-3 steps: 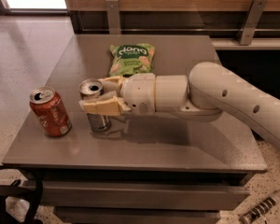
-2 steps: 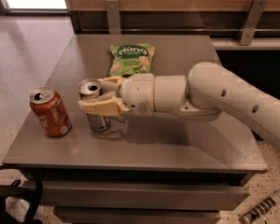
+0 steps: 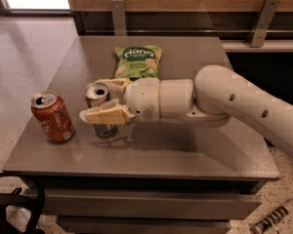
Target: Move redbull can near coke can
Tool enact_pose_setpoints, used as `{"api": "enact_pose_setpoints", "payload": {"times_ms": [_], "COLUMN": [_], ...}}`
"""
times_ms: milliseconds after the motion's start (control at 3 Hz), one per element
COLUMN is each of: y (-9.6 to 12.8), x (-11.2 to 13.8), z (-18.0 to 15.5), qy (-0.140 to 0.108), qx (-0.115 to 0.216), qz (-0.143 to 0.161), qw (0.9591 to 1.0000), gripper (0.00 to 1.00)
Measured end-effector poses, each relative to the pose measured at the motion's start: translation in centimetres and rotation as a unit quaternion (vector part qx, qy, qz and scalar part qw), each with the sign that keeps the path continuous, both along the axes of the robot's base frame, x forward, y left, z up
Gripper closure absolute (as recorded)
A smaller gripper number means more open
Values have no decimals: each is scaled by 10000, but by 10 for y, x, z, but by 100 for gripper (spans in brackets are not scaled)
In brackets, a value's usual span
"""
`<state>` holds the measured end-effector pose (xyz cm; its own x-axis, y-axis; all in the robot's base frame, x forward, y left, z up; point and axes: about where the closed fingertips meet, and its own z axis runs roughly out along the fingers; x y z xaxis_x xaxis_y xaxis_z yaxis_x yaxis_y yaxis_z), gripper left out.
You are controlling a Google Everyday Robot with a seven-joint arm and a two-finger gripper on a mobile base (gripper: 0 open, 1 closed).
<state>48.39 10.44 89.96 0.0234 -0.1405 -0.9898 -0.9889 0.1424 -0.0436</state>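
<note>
Redbull can (image 3: 98,92) stands upright, top up, between the open gripper (image 3: 94,101) fingers, just beside the upright coke can (image 3: 51,117)

Narrow bare counter (image 3: 185,150) strip right of coke can (image 3: 52,117), closed by redbull can (image 3: 97,93) between open gripper (image 3: 94,100) fingers; chip bag (image 3: 138,61) beyond.

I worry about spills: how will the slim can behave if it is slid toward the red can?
The slim can, between the tool's open fingers beside the red can, is tall and narrow, so it probably tips easily. Its top looks opened, so it may be light or spill. Smooth metal could slip.
</note>
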Motion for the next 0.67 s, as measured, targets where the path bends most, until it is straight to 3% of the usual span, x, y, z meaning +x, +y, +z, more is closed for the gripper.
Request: {"api": "enact_pose_setpoints", "payload": {"times_ms": [333, 667], "y": [2, 2], "x": [-1, -1], "z": [0, 0], "qy": [-4, -4], "qx": [-2, -2], "qz": [16, 16], "qw": [10000, 10000], "gripper": [0, 0]}}
